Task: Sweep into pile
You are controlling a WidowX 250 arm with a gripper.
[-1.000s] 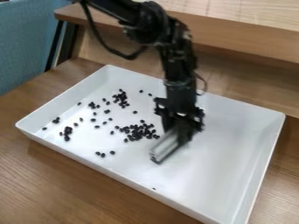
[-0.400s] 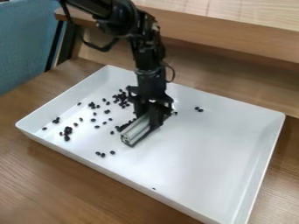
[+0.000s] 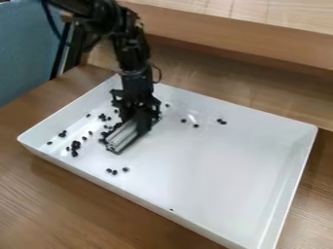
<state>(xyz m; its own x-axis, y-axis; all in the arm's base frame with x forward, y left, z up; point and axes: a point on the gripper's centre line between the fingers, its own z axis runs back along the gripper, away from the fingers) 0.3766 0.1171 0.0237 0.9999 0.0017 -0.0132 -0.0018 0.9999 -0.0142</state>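
Note:
The black gripper (image 3: 135, 120) hangs low over the left half of the white tray (image 3: 240, 168), shut on a pale ribbed sweeping block (image 3: 123, 136) that rests at a slant on the tray floor. Small black beans (image 3: 107, 133) lie bunched along the block's left edge, partly hidden by it. A small cluster of beans (image 3: 75, 146) is further left, with strays around it. Three beans (image 3: 114, 171) sit below the block. Several loose ones (image 3: 222, 121) are right of the gripper, toward the tray's back.
The tray's raised walls surround the beans and block. Under it is a brown wooden table (image 3: 58, 204). A wooden ledge (image 3: 260, 41) runs behind the tray, and a blue panel (image 3: 25, 53) stands at the upper left.
Gripper and block have moved left across the tray. The large central group of beans has been pushed left or covered, and a few beans now lie to the right of the gripper.

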